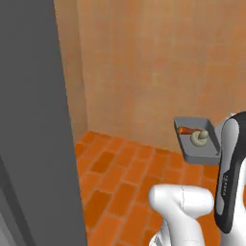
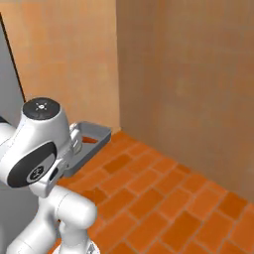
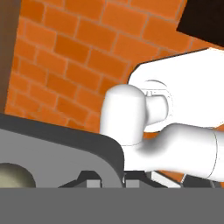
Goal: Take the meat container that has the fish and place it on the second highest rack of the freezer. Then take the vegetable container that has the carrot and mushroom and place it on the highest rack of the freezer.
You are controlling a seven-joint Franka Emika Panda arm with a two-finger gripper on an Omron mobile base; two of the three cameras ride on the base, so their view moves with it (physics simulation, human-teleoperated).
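The gripper [image 3: 107, 180] has its fingers drawn nearly together, pinching the rim of the grey vegetable container [image 1: 198, 144], which hangs in the air above the orange brick floor [image 1: 120, 178] with nothing under it. From the hand camera the grip looks to sit right at a corner of the rim, though the fingertips are mostly hidden by the tray wall, so I can't say how much metal they actually have.

Inside the tray, the carrot [image 1: 187, 130] lies toward the back and the mushroom [image 1: 200, 138] sits just beside it, both loose. From the other side, the tray sticks out sideways past the wrist, held by one edge like a flag.

That is the worry. An edge grip on a flat tray leaves all the weight out beyond the fingers; a quick swing could twist it in the pinch or tip it, and the round mushroom would roll out first.

The freezer [image 1: 33, 120] shows here as a tall grey panel close on the left, with tan walls [image 2: 188, 74] boxing in the corner. Turning the tray toward the highest rack in this tight space risks clipping that panel, and a knock could pry the rim free.
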